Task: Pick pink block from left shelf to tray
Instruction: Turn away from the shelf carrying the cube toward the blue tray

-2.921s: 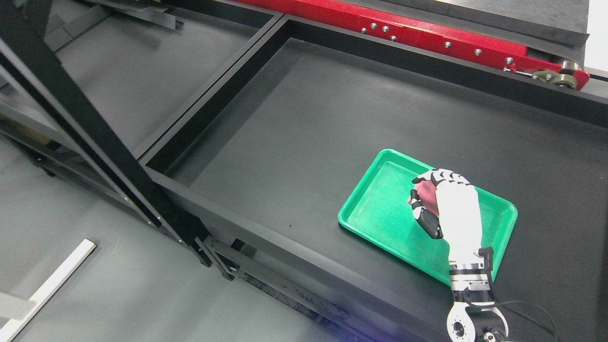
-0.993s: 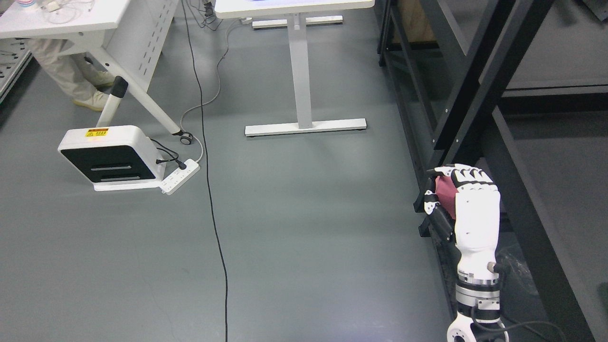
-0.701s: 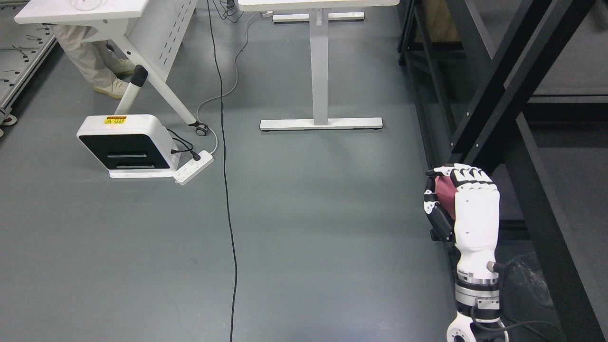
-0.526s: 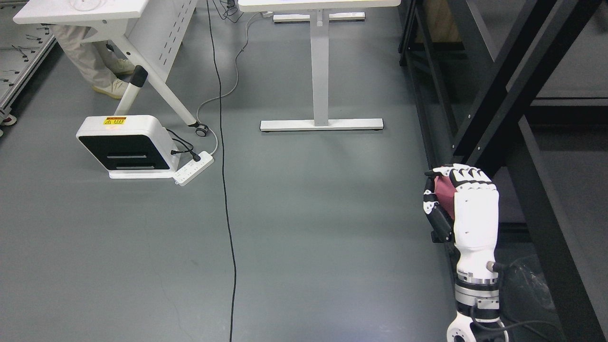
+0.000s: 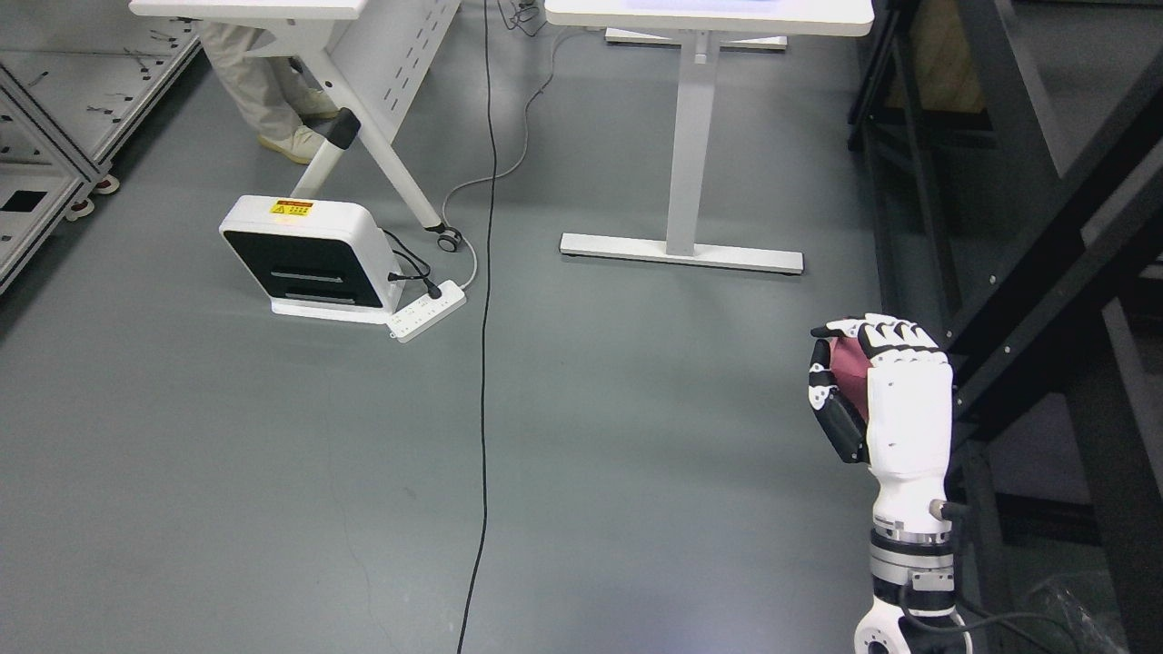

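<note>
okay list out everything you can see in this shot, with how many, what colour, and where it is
pink block: one, pink, held in the right hand
white tables: two, top edge
floor unit: one, white and black, on the floor at left
power strip: one, white, beside the floor unit
black cable: one, running down the floor
black frame: one, right side
metal racks: grey, far left
person's legs: light trousers, under the left table
right hand: one, white and black, lower right, fingers curled

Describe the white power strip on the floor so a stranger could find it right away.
Start at the white folding desk at upper left. Below it stands a white box-shaped device with a black front. The white power strip lies flat at its lower right corner, with black plugs in it.
</note>
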{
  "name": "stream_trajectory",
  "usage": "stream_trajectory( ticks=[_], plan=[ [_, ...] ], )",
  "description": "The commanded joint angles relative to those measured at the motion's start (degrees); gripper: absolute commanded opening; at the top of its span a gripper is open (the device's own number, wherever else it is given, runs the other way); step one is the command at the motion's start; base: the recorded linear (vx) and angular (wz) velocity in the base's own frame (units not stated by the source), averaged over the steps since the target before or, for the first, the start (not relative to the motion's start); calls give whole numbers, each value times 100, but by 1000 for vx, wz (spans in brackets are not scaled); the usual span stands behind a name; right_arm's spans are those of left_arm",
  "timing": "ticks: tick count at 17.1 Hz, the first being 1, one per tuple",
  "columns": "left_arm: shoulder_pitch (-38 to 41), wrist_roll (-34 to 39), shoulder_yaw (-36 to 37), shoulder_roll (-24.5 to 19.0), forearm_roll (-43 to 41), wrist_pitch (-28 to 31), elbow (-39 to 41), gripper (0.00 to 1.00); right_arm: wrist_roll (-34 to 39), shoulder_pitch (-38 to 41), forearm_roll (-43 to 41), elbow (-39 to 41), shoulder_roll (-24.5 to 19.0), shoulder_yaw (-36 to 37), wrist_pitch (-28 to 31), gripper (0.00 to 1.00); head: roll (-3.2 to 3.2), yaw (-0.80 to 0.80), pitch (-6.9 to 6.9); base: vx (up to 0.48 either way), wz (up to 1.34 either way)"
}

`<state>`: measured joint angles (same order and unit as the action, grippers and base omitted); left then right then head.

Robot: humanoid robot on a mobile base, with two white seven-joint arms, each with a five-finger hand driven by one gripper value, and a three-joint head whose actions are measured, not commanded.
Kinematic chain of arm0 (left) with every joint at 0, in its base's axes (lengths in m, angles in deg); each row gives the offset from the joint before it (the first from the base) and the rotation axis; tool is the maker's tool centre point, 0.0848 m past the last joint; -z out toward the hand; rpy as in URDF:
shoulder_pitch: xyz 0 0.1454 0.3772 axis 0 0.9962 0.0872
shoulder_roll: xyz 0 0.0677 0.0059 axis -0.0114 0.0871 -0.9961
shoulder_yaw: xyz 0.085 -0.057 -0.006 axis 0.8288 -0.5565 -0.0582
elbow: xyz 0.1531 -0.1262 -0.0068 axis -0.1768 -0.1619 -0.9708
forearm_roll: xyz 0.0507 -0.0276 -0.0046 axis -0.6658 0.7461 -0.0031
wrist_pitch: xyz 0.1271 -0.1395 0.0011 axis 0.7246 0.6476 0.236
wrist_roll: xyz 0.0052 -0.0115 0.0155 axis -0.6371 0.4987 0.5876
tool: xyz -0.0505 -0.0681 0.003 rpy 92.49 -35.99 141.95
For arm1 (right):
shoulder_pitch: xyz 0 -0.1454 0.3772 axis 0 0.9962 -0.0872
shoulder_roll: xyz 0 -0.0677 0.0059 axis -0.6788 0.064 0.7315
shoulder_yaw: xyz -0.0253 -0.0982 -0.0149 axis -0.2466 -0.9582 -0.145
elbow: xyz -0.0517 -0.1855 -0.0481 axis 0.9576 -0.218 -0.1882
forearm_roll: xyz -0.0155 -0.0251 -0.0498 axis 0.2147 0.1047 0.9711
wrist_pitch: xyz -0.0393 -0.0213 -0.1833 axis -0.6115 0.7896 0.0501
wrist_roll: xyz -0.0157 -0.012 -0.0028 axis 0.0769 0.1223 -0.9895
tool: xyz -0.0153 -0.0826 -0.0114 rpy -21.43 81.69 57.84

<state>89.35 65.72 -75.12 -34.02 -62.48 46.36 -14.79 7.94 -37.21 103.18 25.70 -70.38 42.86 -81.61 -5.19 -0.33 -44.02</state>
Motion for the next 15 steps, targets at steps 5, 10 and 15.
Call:
stream_trajectory(
  ticks=[5,10,15],
  plan=[
    [-132,1,0,-100,-9,1,100,100,2,-2,0,1,100,-2,1,2,0,0,0,209,213],
    [-132,1,0,-100,-9,1,100,100,11,-2,0,1,100,-2,1,2,0,0,0,297,21],
    [-132,1,0,-100,-9,1,100,100,20,-11,0,1,100,-2,1,2,0,0,0,325,-40]
  ],
)
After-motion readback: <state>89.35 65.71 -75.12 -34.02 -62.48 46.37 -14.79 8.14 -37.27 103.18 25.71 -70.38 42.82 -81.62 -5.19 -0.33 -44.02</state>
